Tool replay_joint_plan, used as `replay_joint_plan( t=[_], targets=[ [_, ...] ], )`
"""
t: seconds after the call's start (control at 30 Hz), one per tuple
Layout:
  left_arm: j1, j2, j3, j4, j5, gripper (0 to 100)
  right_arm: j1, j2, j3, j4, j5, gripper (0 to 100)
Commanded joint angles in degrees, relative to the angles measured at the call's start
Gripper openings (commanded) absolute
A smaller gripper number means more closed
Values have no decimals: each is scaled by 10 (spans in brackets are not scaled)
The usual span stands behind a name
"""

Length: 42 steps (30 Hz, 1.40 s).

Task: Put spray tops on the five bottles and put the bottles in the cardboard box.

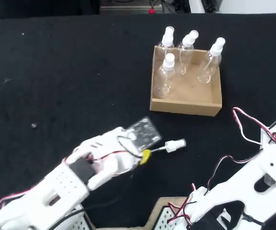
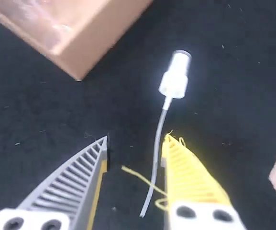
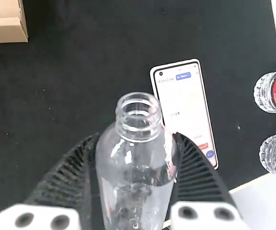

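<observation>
The right gripper clasped an uncapped clear bottle. The left gripper stood parted astride the tube of a loose spray top on the black table. Beyond, four capped bottles stood in the cardboard box. A phone showed text too small to read, with two red-labelled bottles beside it.

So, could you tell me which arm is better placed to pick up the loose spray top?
Left: the left gripper is open around the tube of the spray top, while the right gripper is shut on the uncapped bottle.
</observation>
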Motion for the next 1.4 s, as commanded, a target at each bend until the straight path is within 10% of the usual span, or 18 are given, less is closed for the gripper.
replay_joint_plan(
  t=[0.0,1.13,1.37],
  targets=[
    [15,133,-90,-33,-3,241,14,-17,-1,-1,6,106],
    [60,638,-469,-76,-4,248,14,-18,41,-25,38,106],
    [79,644,-459,-76,-4,95,13,-18,39,-25,38,106]
  ],
)
